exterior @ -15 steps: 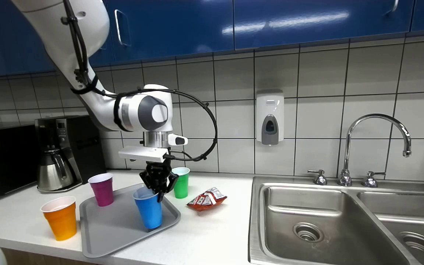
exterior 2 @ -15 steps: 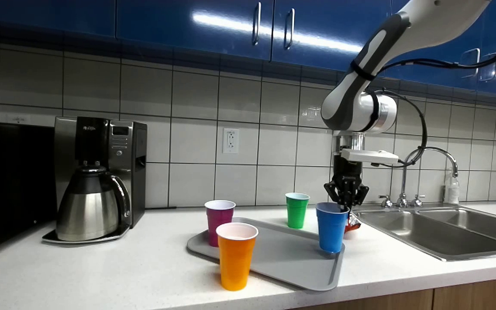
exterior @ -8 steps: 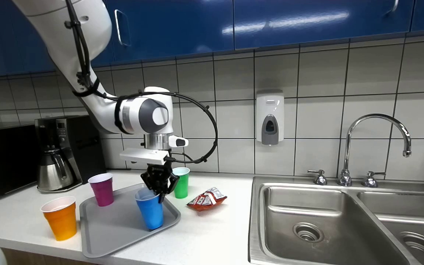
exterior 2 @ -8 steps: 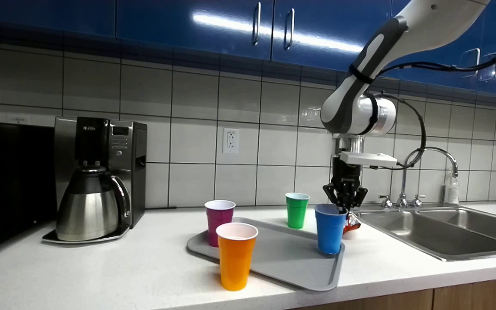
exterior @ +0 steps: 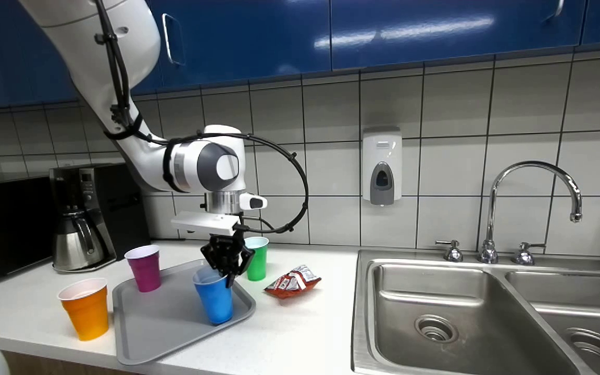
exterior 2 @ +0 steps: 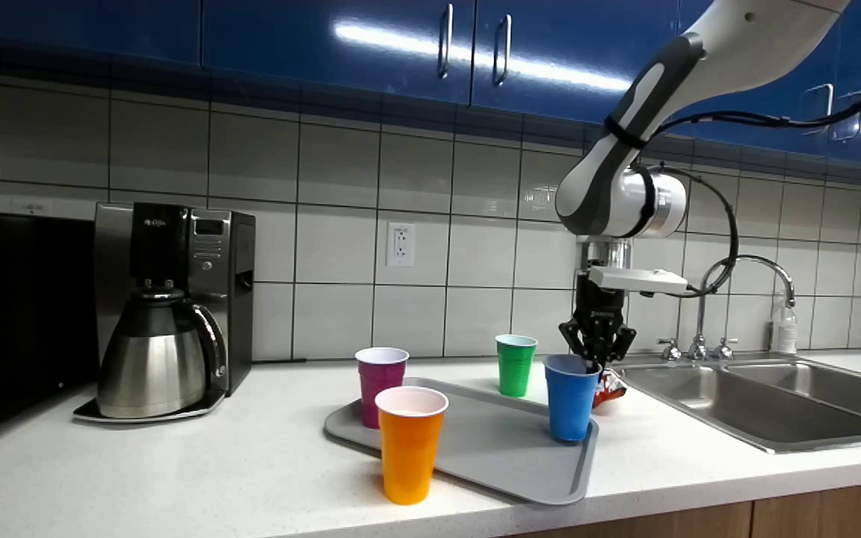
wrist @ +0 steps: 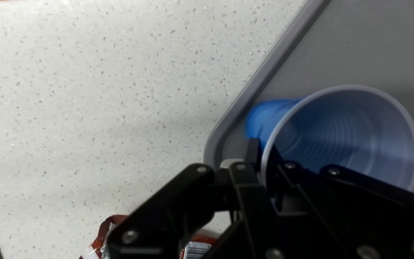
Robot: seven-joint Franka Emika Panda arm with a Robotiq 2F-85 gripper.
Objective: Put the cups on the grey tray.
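A black gripper [wrist: 263,163] is clamping the rim of a blue cup [exterior 2: 571,403], one finger pressing inside the mouth and one outside, as the cup is poising mouth-up at a corner of a grey tray [exterior: 159,323]; whether its base is touching the tray cannot be told. The white speckled countertop [wrist: 84,90] is running along a wall of pale tiles [exterior 2: 337,243] below glossy blue cabinets [exterior: 242,41], whose doors are catching streaks of light. A double-basin steel sink [exterior: 435,307] is gleaming beneath a curved faucet [exterior: 490,219], and a soap dispenser [exterior: 382,166] is hanging on the tiles, while at the opposite end a coffee maker [exterior 2: 214,258] is sheltering a steel pot [exterior 2: 154,373]. A purple cup [exterior: 145,271] is standing on the tray; an orange cup [exterior 2: 409,456] and a green cup [exterior 2: 515,370] are standing on the counter just beside it, the green one nearer the wall, and a red packet [exterior: 293,284] is lying nearby. In both exterior views the white arm [exterior: 146,156] is slanting down from above, its wrist pointing toward the counter, a black cable [exterior: 306,192] looping out alongside.
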